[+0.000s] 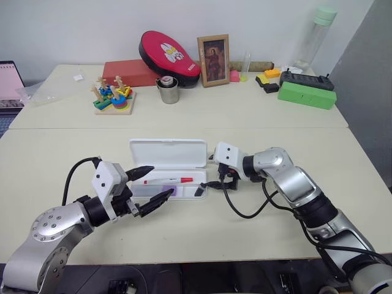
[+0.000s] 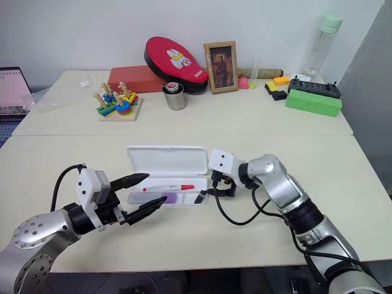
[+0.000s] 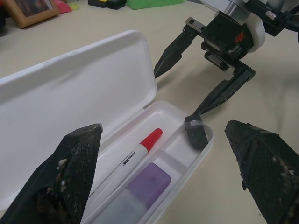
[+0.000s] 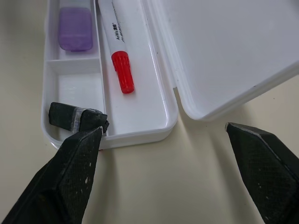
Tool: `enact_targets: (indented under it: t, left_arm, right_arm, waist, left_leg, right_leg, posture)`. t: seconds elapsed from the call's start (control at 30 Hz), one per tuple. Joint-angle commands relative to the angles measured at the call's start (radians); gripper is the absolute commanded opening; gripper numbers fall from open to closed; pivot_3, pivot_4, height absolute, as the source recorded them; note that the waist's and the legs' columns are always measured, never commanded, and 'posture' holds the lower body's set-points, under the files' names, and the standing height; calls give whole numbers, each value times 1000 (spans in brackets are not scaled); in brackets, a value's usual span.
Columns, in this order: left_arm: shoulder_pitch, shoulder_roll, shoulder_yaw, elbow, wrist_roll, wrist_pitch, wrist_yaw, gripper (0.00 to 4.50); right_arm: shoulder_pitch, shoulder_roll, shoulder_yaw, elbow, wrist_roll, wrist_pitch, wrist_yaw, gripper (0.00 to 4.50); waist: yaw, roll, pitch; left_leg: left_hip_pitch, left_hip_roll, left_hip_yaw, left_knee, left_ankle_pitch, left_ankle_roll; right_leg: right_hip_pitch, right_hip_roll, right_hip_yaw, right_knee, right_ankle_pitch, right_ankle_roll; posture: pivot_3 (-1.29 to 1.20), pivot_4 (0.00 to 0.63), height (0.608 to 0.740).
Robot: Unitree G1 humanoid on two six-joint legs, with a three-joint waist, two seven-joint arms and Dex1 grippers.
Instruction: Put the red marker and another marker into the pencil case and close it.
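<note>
The pencil case (image 1: 168,160) is seen lying open on the near table (image 1: 55,159), its lid (image 1: 168,152) folded flat away from the tray. One red marker (image 4: 118,46) is laid along the compartment of the tray next to the hinge, and one lavender marker (image 4: 75,29) is set in the front compartment beside it. A single small black piece (image 4: 70,116) is also seen in the end compartment of the case, nearest the right gripper (image 1: 213,179).

Both markers are judged to be already placed, so the loading part of the task appears done; only the closing of the lid is left, and the case is not yet shut.

Two grippers are counted. The left gripper (image 1: 152,185) is held at the front left corner of the case with its fingers spread wide and nothing between them. The right gripper is held at the right end of the case, its fingers likewise spread and empty; one fingertip is seen close to the black piece, though whether it touches cannot be told.

One case, one lid, two markers and one black piece are counted in all.
</note>
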Motion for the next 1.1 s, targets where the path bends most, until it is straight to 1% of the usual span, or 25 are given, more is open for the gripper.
enact_targets:
  t: [0.03,0.1,0.2,0.27,0.47,0.77,1.1]
  left_arm:
    - [-11,-6,0,-7,3,-19,0,4500]
    - [-15,-6,0,-6,3,-18,1,4500]
    - [-20,-8,-4,-4,4,-17,1,4500]
    - [-26,-9,-9,-4,6,-15,3,4500]
    - [-42,-11,-15,1,6,-12,8,4500]
    - [-49,-11,-15,-4,1,-3,13,4500]
    - [-48,-8,-10,-7,-5,1,14,4500]
  right_arm:
    - [7,16,37,-17,-10,46,-5,4438]
    - [2,33,27,-13,0,81,-16,4438]
    - [4,29,38,-18,-7,72,-9,4438]
    - [8,10,66,-10,-41,41,-13,4438]
    - [7,-9,79,0,-75,-15,-18,4438]
    - [-17,7,-5,-9,-11,40,-7,4438]
    - [-38,7,-36,-39,29,86,-15,4438]
  waist:
    - [0,0,0]
    - [-1,0,0]
    - [-2,0,0]
    - [-2,0,0]
    - [-1,0,0]
    - [-1,0,0]
    - [1,0,0]
  left_leg:
    - [0,0,0,0,0,0]
    - [0,0,0,0,0,0]
    - [1,0,0,0,0,0]
    - [1,0,0,0,0,0]
    - [1,0,0,0,0,0]
    - [1,0,0,0,0,0]
    - [1,0,0,0,0,0]
  right_leg:
    - [0,0,0,0,0,0]
    - [0,0,0,0,0,0]
    - [0,0,0,0,0,0]
    - [1,0,0,0,0,0]
    - [1,0,0,0,0,0]
    - [1,0,0,0,0,0]
    - [1,0,0,0,0,0]
  posture:
    - [0,150,740]
    - [0,150,740]
    - [0,150,740]
    - [0,150,740]
    - [0,150,740]
    - [0,150,740]
    - [0,150,740]
